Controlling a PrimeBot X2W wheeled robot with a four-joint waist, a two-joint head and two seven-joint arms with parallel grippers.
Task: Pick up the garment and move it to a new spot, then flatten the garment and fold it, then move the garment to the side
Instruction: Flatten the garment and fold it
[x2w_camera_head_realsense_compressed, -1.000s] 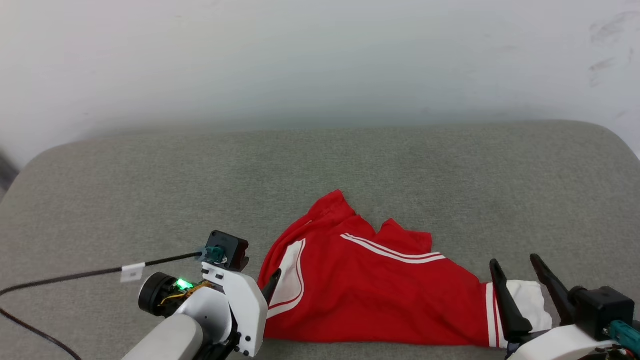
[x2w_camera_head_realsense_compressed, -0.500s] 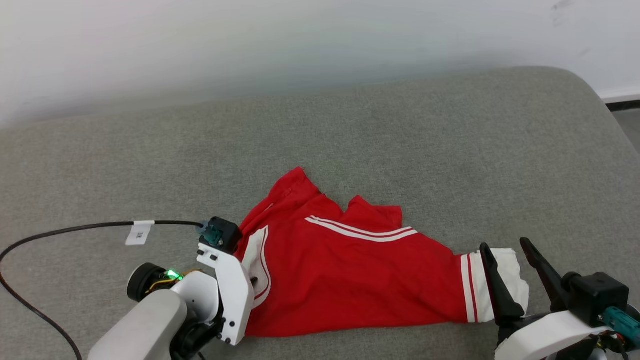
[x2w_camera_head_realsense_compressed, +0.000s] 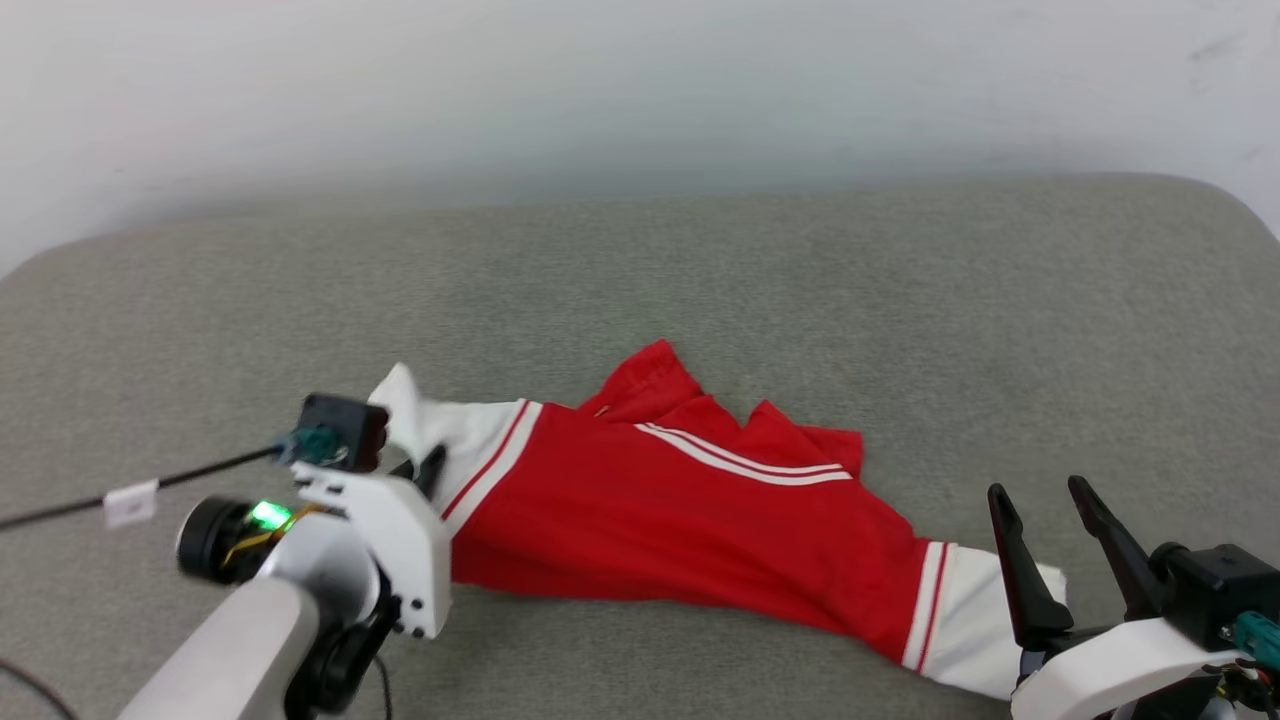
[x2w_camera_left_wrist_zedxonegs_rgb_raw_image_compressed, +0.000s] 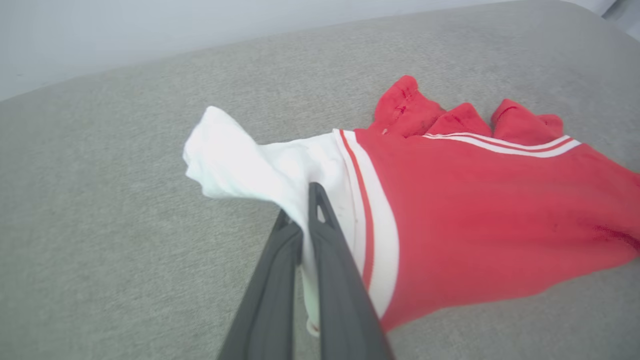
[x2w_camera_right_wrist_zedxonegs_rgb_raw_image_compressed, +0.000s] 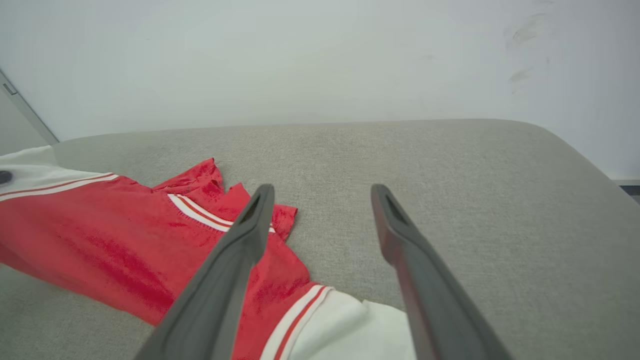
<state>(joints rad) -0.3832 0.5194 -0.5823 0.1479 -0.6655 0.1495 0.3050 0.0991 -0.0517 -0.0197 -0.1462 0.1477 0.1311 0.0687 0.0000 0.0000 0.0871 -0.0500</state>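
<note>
Red soft-fabric T-shirt with white red-striped cuffs (x2w_camera_head_realsense_compressed: 690, 500) spread crumpled across the near middle of a grey upholstered cushion (x2w_camera_head_realsense_compressed: 900, 300), left end effector (x2w_camera_left_wrist_zedxonegs_rgb_raw_image_compressed: 306, 200) clamped together on its left cuff, right end effector (x2w_camera_head_realsense_compressed: 1035, 490) fingers apart by the right cuff, gripping nothing

left gripper (x2w_camera_head_realsense_compressed: 430, 468) slim dark fingers, white screwed shell (x2w_camera_head_realsense_compressed: 400, 545) behind it, green LED (x2w_camera_head_realsense_compressed: 268, 514), black camera block (x2w_camera_head_realsense_compressed: 342, 432), tagged black cable (x2w_camera_head_realsense_compressed: 210, 471), right gripper (x2w_camera_head_realsense_compressed: 1035, 490) same build

Left gripper (x2w_camera_left_wrist_zedxonegs_rgb_raw_image_compressed: 300, 205), jaws closed, pinches one white cuff of the garment (x2w_camera_head_realsense_compressed: 700, 500). Right gripper (x2w_camera_head_realsense_compressed: 1037, 487), fingers spread, hovers above the opposite cuff
</note>
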